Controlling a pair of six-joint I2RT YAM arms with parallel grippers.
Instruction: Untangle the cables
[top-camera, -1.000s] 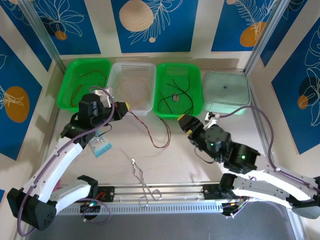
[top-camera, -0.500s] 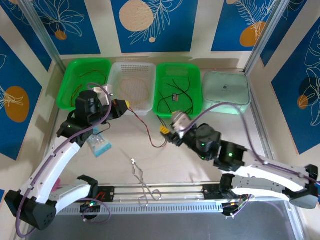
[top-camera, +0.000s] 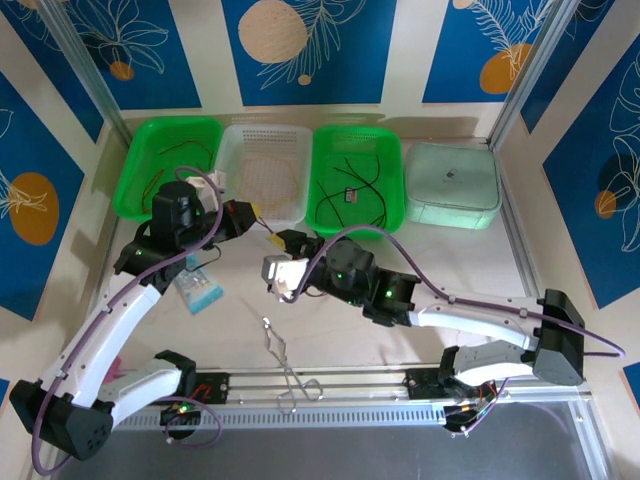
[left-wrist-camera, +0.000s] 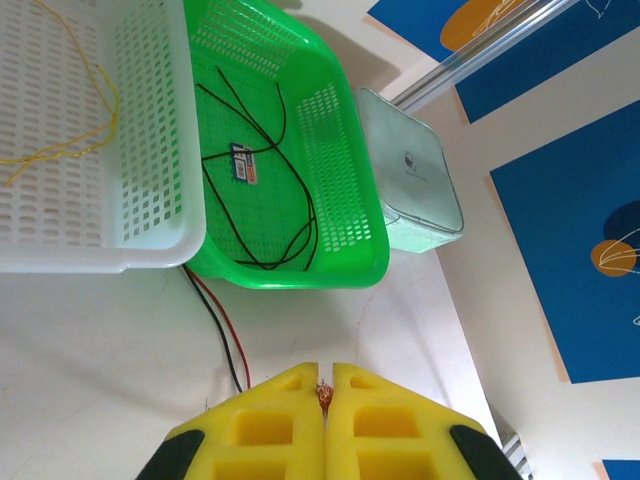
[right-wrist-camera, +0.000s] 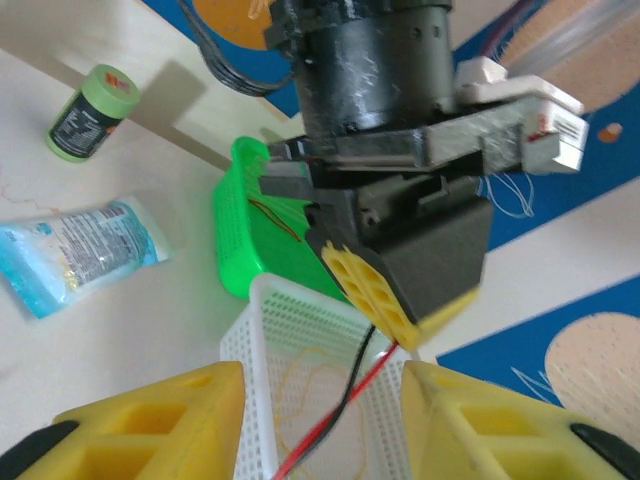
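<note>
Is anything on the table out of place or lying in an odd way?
Silver forceps and a blue packet lie loose on the table, and a small green bottle stands upright. All three look like stray clutter.

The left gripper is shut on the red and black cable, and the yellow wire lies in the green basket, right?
Not quite. The yellow wire lies in the white basket, not the green one, as the left wrist view shows. The left gripper is indeed shut on the red and black cable.
</note>
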